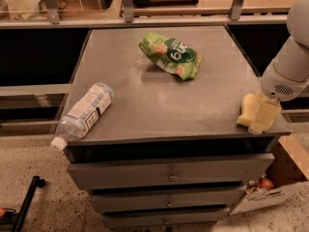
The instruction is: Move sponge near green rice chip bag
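The green rice chip bag (170,55) lies at the back middle of the grey cabinet top (154,105), its dark green label facing up. My gripper (255,114) hangs from the white arm (288,69) at the front right corner of the top, low on the surface and far from the bag. I cannot tell the sponge apart from the pale yellow end of the gripper.
A clear plastic bottle (83,112) with a white label lies at the front left edge, its cap over the rim. Drawers (169,175) sit below the top. A cardboard box (270,187) stands on the floor at the right. Shelving runs behind.
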